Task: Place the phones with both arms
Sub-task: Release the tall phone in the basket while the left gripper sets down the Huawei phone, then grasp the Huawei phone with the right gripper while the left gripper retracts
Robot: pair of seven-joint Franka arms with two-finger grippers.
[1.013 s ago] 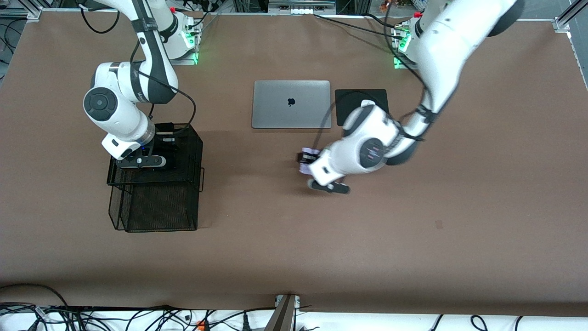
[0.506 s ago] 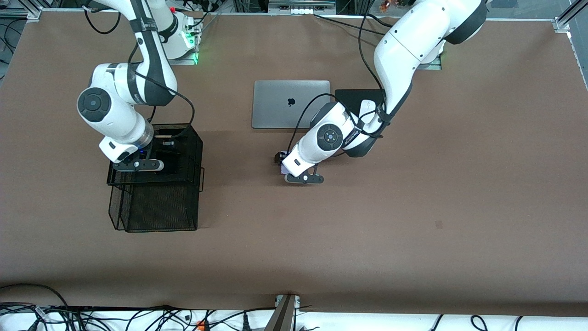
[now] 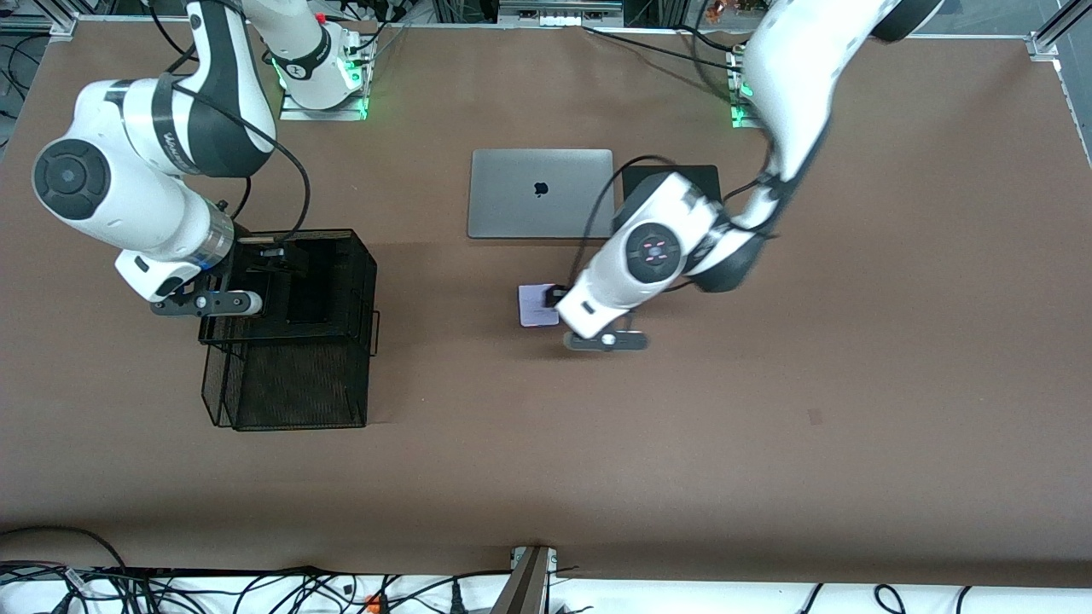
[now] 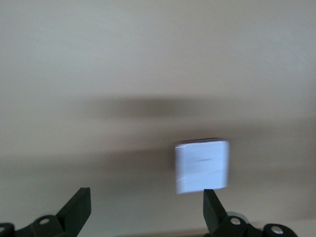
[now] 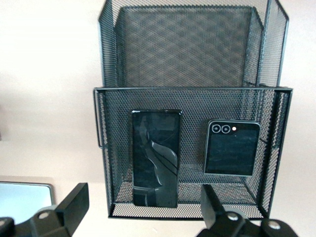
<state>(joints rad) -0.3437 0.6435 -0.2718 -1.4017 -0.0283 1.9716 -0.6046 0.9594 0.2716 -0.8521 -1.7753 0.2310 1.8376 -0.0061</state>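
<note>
Lilac phone [image 3: 537,305]: flat on the table, near the laptop's front edge; left gripper [image 4: 147,212] well above it, fingers apart, empty. Mesh basket [image 3: 337,256], toward the right arm's end: upper tray holds slab phone [image 5: 155,157] and folded black phone [image 5: 232,147], side by side; right gripper [image 5: 143,210] above it, fingers apart. Laptop [image 3: 541,194], lid shut, apple logo. Black pad [image 3: 648,177] beside it.

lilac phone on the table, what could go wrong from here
The lilac phone lies flat on the table, off-centre under the open left gripper; a closing grip may clip its edge and skid it. The mesh tray already holds two black phones, so space for a third looks tight.
</note>
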